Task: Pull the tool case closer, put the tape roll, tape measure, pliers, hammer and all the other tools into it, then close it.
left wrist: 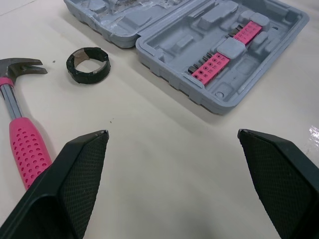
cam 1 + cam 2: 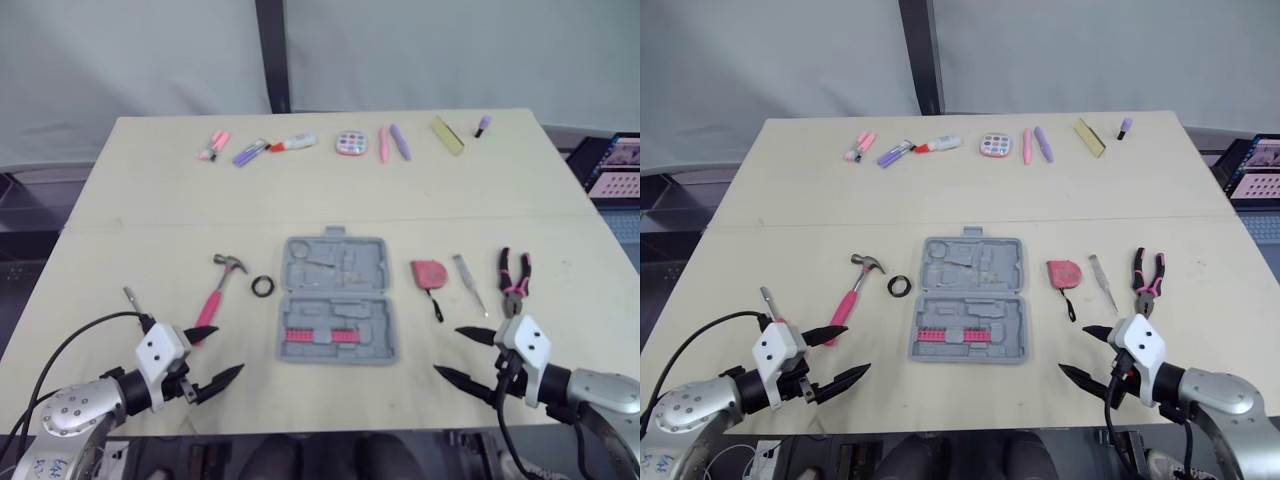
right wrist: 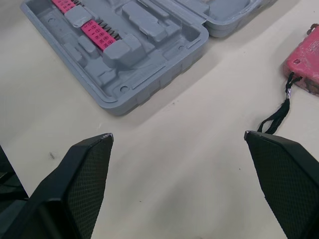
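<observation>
Your tool case [image 2: 338,298] lies open and flat in the middle of the table [image 2: 330,190], a little toward you. Both grey moulded-plastic halves face up, so their shaped recesses are exposed for loading. The near half holds two pink bit strips [image 2: 320,337], and the rest of the pockets look empty. The tools flank the case, which likely splits the work between your arms. On your left are the hammer [image 2: 218,288], with a steel claw head and a dimpled pink rubber grip, and just beside it the tape roll [image 2: 263,286], a small black ring. On your right are the red tape measure [image 2: 429,273] trailing a black wrist loop, a slim metal tool [image 2: 468,283], and the pliers [image 2: 515,280] with pink-and-black handles. The left gripper [image 2: 215,352] and right gripper [image 2: 450,351] hover low off the case's near corners. Each has its textured black fingers spread wide and holds nothing, a stance that suits dragging the case closer first. A row of small pink and purple items [image 2: 292,144] lines the far edge, well apart from everything else.
</observation>
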Robot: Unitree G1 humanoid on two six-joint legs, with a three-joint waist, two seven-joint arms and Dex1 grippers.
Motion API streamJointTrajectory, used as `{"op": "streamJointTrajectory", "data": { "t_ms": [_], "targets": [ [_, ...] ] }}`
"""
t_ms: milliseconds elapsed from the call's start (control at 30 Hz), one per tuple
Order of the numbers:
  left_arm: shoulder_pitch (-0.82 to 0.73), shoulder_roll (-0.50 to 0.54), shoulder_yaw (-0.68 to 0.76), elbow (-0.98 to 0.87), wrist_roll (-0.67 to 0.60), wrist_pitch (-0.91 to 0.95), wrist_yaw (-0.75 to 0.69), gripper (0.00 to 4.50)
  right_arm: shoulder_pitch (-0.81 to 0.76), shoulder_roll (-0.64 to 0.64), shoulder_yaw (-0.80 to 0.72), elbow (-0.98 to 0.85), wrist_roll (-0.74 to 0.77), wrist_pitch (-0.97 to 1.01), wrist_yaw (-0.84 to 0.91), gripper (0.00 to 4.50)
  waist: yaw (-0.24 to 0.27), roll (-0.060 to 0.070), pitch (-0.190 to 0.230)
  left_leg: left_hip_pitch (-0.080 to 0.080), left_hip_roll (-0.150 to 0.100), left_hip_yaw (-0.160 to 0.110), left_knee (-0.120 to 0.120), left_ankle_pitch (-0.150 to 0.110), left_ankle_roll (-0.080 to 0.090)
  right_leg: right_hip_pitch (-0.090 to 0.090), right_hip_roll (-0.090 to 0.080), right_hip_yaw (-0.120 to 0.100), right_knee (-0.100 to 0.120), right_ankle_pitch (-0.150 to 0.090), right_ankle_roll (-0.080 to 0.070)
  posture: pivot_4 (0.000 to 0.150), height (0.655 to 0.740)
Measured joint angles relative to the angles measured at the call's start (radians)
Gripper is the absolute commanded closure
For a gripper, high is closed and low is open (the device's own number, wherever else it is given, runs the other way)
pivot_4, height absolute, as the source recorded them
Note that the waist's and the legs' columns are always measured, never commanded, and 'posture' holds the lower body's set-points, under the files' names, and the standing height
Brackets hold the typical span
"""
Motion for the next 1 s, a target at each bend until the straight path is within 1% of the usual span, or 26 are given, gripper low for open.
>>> {"op": "streamJointTrajectory", "data": {
  "t_ms": [200,300,633,767,900,1000],
  "targets": [
    [-0.016,-0.001,-0.001,0.0,-0.001,0.017,0.009,0.04,-0.001,0.0,0.0,0.0,0.0,0.0,0.0,0.04,0.001,0.0,0.0,0.0,0.0,0.0,0.0,0.0,0.0,0.0,0.0,0.0,0.0,0.0,0.0,0.15,0.74],
    [-0.023,-0.001,-0.001,0.0,-0.003,0.024,0.011,0.04,-0.005,0.0,0.0,0.0,-0.001,0.0,0.0,0.04,-0.001,0.0,0.0,0.0,0.0,0.0,0.0,0.0,0.0,-0.001,0.0,0.0,0.005,0.0,0.0,0.15,0.74],
    [-0.038,-0.001,-0.001,0.004,-0.003,0.027,0.01,0.04,-0.02,0.0,0.013,0.0,-0.005,0.0,-0.001,0.04,0.0,0.0,0.0,0.0,0.0,0.0,0.0,0.0,0.0,0.0,0.0,0.0,0.005,0.0,0.0,0.15,0.74],
    [-0.057,-0.007,-0.001,0.004,-0.025,0.05,0.007,0.04,-0.021,0.0,0.013,0.0,-0.005,0.004,-0.005,0.04,0.0,0.0,0.0,0.0,0.0,0.0,0.0,0.0,0.0,0.0,0.0,0.0,0.005,0.0,0.0,0.15,0.74],
    [-0.075,-0.001,-0.001,0.004,-0.08,0.105,-0.02,0.04,-0.02,0.0,0.013,0.0,-0.004,0.024,-0.008,0.04,0.0,0.0,0.0,0.0,0.0,0.0,0.0,0.0,0.0,-0.001,0.0,0.0,0.005,0.0,0.0,0.15,0.74],
    [-0.124,0.044,-0.002,0.006,-0.129,0.224,-0.031,0.04,-0.028,0.0,0.013,0.0,-0.001,0.049,-0.016,0.04,0.0,0.0,0.0,0.0,0.0,-0.001,0.001,0.0,0.0,0.0,0.0,0.0,0.006,0.0,0.0,0.15,0.74]
  ]
}}
